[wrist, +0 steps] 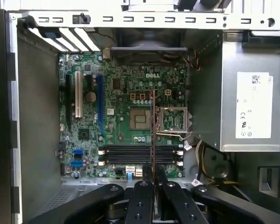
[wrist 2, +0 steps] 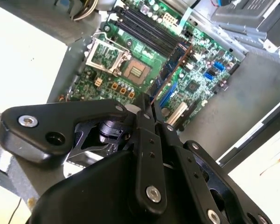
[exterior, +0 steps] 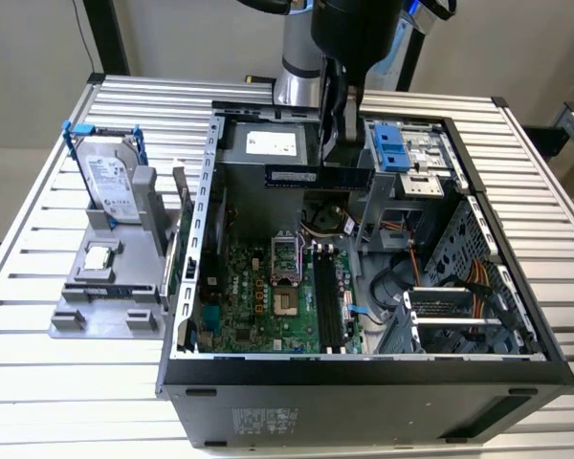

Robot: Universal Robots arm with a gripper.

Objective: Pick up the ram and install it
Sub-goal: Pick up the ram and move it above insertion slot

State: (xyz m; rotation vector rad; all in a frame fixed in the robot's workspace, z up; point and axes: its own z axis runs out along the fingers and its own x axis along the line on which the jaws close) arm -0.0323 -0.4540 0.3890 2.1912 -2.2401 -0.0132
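The ram is held clamped between the closed fingers of the gripper above the motherboard of an opened computer case.

White lettering is printed on the motherboard, beside its processor socket. A white label with small print sits on the power supply next to the motherboard. Another covers the hard drive, well apart from the motherboard. None of the small print can be made out.
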